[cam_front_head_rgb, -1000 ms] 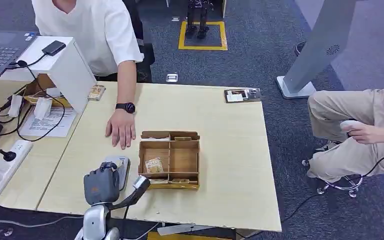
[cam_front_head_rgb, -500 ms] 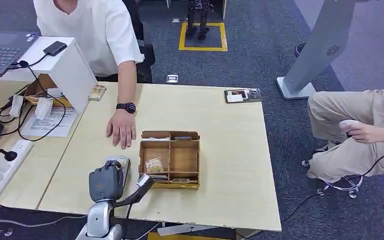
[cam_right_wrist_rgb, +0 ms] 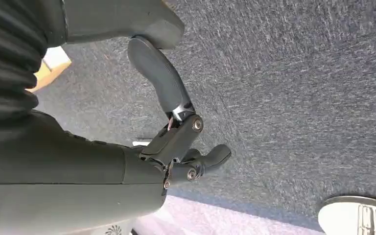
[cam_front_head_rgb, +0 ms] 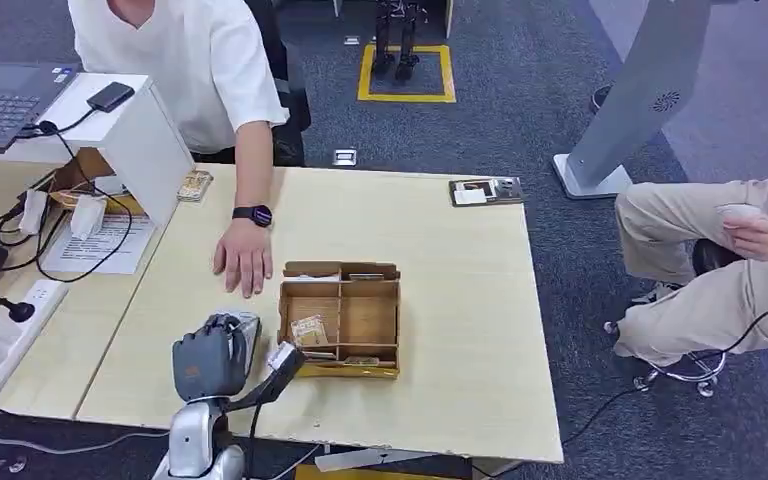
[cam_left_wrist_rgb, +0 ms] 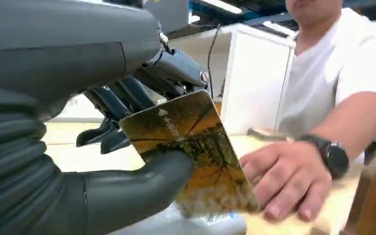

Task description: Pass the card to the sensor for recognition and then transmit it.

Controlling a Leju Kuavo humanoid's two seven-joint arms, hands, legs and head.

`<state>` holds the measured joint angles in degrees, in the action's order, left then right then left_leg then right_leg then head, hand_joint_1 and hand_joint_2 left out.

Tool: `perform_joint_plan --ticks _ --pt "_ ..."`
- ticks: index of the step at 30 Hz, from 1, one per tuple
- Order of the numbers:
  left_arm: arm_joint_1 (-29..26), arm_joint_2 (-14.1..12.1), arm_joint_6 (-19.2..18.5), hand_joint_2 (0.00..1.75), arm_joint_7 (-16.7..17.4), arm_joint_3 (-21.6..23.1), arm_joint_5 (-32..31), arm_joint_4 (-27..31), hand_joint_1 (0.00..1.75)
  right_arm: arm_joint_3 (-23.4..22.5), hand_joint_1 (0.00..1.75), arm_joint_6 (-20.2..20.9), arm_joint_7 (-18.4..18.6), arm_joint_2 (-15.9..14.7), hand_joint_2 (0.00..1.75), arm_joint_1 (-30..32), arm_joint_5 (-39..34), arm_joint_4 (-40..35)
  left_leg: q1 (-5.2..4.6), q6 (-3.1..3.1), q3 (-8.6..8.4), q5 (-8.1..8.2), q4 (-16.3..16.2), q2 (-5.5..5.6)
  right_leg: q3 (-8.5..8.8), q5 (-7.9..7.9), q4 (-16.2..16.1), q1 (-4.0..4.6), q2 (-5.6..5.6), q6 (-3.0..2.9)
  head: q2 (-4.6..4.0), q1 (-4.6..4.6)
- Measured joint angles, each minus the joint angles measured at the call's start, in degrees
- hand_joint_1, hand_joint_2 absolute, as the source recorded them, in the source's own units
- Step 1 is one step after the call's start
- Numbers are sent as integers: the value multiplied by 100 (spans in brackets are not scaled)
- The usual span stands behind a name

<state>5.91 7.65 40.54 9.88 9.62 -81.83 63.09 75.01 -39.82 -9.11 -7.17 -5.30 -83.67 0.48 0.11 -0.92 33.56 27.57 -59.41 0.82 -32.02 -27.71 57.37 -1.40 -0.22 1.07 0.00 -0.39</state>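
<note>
Over the last second I have eased my left hand (cam_front_head_rgb: 207, 362), thumb and fingers pinching the card (cam_left_wrist_rgb: 192, 149), slightly up from the grey sensor (cam_front_head_rgb: 247, 330) beneath it; my right hand (cam_right_wrist_rgb: 176, 142) hangs empty, fingers loosely apart.

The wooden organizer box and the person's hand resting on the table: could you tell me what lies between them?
Nothing: the head view shows bare tabletop between the person's hand and the wooden organizer box.

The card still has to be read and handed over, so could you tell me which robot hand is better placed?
Left. The left robot hand already holds the card over the sensor, near the person's hand.
</note>
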Motion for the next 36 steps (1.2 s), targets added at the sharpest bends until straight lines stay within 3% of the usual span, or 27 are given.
perform_joint_plan --ticks 4,10,14,17,26,31,36 --pt "-215 187 0 175 -650 -236 480 835 175 0 0 0 2 0 175 1 4 0 0 -1 12 1 -1 1 -11 0 0 0 -1 0 2 0" --pt "-323 359 -9 175 -927 -474 693 1427 175 0 0 0 2 0 175 1 9 0 0 -1 17 1 -1 1 -17 -1 0 0 -1 0 0 -2" --pt "-373 682 -9 175 -2033 -797 1195 1761 175 0 0 0 0 0 175 4 0 0 0 -1 18 1 -1 0 -18 -1 0 0 -1 0 2 0" --pt "-395 846 -15 175 -2529 -990 1401 1855 175 0 0 0 -2 0 175 3 -13 0 -1 -1 18 1 -1 -1 -19 -1 0 -1 2 0 0 9" --pt "-426 861 -17 175 -3014 -1178 2019 1886 175 0 0 0 -20 0 175 8 -18 0 0 -1 19 1 -1 -2 -24 -1 0 0 2 0 0 0" --pt "-352 865 -17 175 -3084 -1296 1719 1864 175 4 0 0 -24 0 175 -3 24 0 0 -1 20 1 -1 -2 -25 -1 0 0 2 0 0 0" --pt "213 872 -26 175 -2930 -1613 1365 1555 175 72 0 2 -26 9 175 -57 107 -2 0 0 19 -1 -1 -1 -23 2 0 0 1 0 2 0"
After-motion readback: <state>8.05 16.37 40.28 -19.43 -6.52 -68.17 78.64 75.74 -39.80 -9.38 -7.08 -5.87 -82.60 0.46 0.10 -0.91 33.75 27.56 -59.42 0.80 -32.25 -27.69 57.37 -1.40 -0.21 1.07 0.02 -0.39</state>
